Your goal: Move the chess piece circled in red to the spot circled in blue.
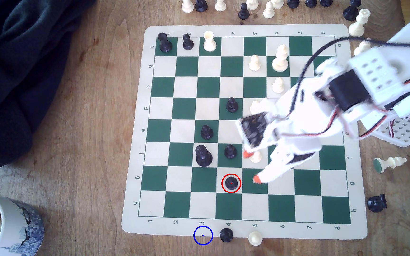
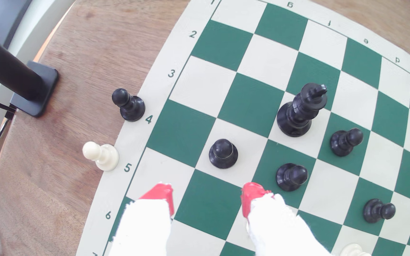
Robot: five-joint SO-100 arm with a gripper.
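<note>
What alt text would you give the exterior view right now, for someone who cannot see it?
The open end effector hovers over the green and cream chessboard, just to the exterior view's right of the red-circled black pawn, not touching it. The blue ring lies at the board's near edge, beside a black pawn and a white pawn.

The board (image 1: 244,128) is checkered in dark green and cream, with a cream border and small dark numbers and letters printed along it. The pawn (image 1: 231,183) ringed in red is plain black, like the taller black piece (image 1: 203,155) nearby. The blue ring (image 1: 203,235) is drawn on brown wood-grain counter (image 1: 88,147). White pieces look creamy. The arm (image 1: 322,118) is white with orange-red tips on the jaws. A mug (image 1: 6,226) is printed with a blue skyline, and dark navy cloth (image 1: 21,69) is bunched up.
</note>
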